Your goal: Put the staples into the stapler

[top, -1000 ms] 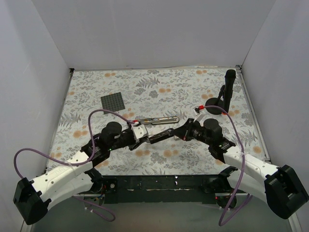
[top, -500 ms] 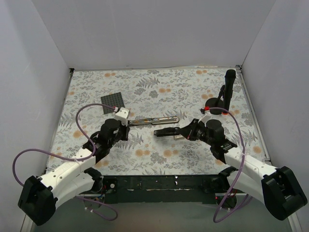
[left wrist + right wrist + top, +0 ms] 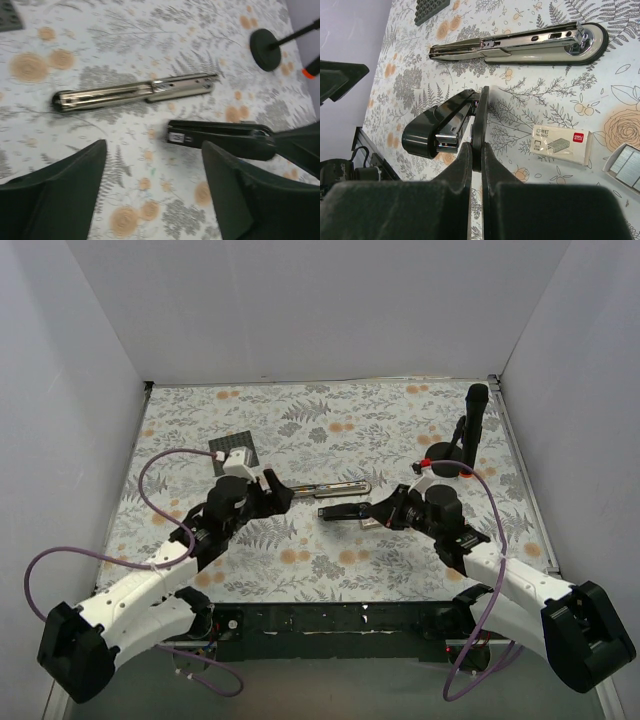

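Note:
Two separate staplers show. The silver one lies flat on the flowered table. The black one is held above the table just in front of it, apart from it. My right gripper [image 3: 373, 512] [image 3: 476, 150] is shut on a thin black plate of that black stapler. My left gripper [image 3: 277, 490] [image 3: 155, 190] stands open to the left of both staplers, with only table between its fingers. The whitish staples box [image 3: 561, 145] and a grey block of staples [image 3: 626, 169] lie beside my right gripper.
A tall black stand with a round base [image 3: 470, 430] [image 3: 267, 42] stands at the back right. A dark grey square mat [image 3: 234, 450] [image 3: 432, 7] lies at the back left. White walls close in the table on three sides.
My left gripper has let go of the black stapler, drawn back to the left and opened. My right gripper, still shut on that stapler, has shifted it slightly back.

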Robot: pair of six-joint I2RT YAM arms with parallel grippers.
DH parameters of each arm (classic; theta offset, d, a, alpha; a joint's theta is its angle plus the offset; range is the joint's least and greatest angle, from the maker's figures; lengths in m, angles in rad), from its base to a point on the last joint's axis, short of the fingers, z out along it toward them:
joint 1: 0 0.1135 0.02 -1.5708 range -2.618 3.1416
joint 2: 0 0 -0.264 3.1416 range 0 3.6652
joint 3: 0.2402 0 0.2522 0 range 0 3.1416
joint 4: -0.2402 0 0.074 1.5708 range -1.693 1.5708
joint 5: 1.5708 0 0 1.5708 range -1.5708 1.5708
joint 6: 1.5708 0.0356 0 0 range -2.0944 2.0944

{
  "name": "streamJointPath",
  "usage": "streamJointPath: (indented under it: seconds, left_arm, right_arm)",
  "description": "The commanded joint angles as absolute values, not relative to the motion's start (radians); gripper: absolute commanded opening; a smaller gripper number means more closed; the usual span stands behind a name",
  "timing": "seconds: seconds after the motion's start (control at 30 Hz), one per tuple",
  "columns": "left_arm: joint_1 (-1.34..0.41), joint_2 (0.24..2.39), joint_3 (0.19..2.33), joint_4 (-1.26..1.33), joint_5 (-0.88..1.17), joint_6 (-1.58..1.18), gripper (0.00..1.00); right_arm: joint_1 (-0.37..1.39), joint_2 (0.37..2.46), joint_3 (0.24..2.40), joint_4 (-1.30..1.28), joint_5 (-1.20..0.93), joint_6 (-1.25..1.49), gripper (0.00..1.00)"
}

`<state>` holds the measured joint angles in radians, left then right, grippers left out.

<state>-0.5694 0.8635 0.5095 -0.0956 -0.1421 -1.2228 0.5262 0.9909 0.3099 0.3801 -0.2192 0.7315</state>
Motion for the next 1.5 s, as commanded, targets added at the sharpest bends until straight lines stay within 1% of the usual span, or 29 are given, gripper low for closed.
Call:
streamJointPath:
  seconds: [0.0,0.03,0.1,0.13,0.17,0.23,0.27,0.33,0.4,0.57,0.7,0.8,0.93,1.07,1.33,1.47]
  left_arm:
    - [-0.757,0.968,0.691,-0.155,-0.187,-1.403,0.84]
    - [-0.853,1.048,0.739,-0.179,-0.290,-1.423,0.86]
    - [-0.929,1.139,0.874,-0.256,-0.365,-1.446,0.97]
    - [-0.965,1.184,0.918,-0.288,-0.403,-1.454,0.98]
    - [-1.027,1.275,1.013,-0.358,-0.484,-1.454,0.98]
    - [-1.124,1.346,1.087,-0.414,-0.576,-1.445,0.98]
    - [-1.150,1.409,1.121,-0.452,-0.659,-1.439,0.98]
    - [-1.205,1.456,1.178,-0.475,-0.716,-1.437,0.98]
    - [-1.216,1.511,1.210,-0.511,-0.755,-1.440,0.98]
    - [-1.243,1.562,1.230,-0.569,-0.831,-1.460,0.87]
    - [-1.244,1.574,1.229,-0.572,-0.870,-1.465,0.77]
    - [-1.244,1.582,1.233,-0.557,-0.885,-1.460,0.72]
    - [-1.244,1.592,1.229,-0.503,-0.887,-1.434,0.69]
    - [-1.244,1.617,1.238,-0.502,-0.907,-1.424,0.65]
    - [-1.244,1.641,1.247,-0.474,-0.919,-1.401,0.64]
    - [-1.244,1.631,1.241,-0.485,-0.946,-1.391,0.59]
  right_arm:
    - [0.545,1.015,0.359,0.307,-0.177,0.680,0.01]
    - [0.552,1.020,0.368,0.301,-0.170,0.680,0.01]
    - [0.558,1.025,0.380,0.285,-0.152,0.677,0.01]
    - [0.566,1.025,0.385,0.270,-0.146,0.670,0.01]
    - [0.568,1.025,0.393,0.264,-0.140,0.670,0.01]
    - [0.574,1.023,0.399,0.250,-0.127,0.666,0.01]
    - [0.577,1.023,0.402,0.245,-0.124,0.667,0.01]
    - [0.578,1.020,0.403,0.239,-0.117,0.664,0.01]
    - [0.583,1.016,0.405,0.233,-0.112,0.663,0.01]
    - [0.586,1.003,0.403,0.227,-0.106,0.663,0.01]
    - [0.588,1.002,0.400,0.232,-0.107,0.664,0.01]
    - [0.589,1.002,0.397,0.233,-0.109,0.666,0.01]
    - [0.591,1.000,0.396,0.238,-0.109,0.667,0.01]
    - [0.591,0.997,0.397,0.235,-0.109,0.667,0.01]
    - [0.592,1.000,0.394,0.238,-0.110,0.669,0.01]
    - [0.592,0.991,0.393,0.235,-0.104,0.667,0.01]
